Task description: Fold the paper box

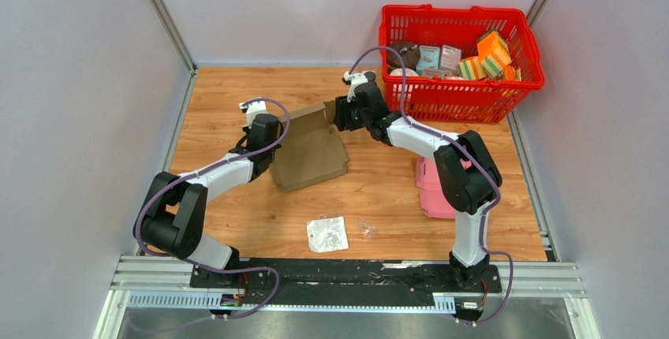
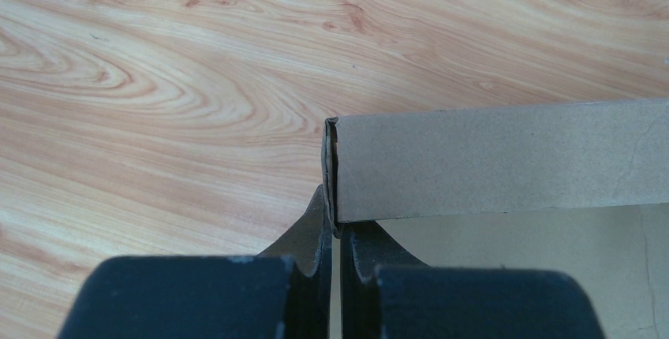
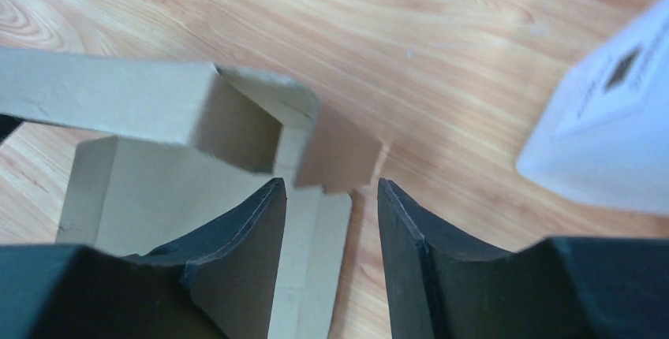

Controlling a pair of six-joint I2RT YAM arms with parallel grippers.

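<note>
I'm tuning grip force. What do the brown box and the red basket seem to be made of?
The box looks like thin matte brown cardboard: raw fibrous edges and creases where the left pincer pinches its wall. The basket seems moulded plastic, slightly glossy, judging by its uniform red lattice walls.

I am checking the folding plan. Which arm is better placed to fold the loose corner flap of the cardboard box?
Right. The right gripper is open with the corner flap just ahead of it; the left gripper is shut on the box wall, probably steadying it.
</note>
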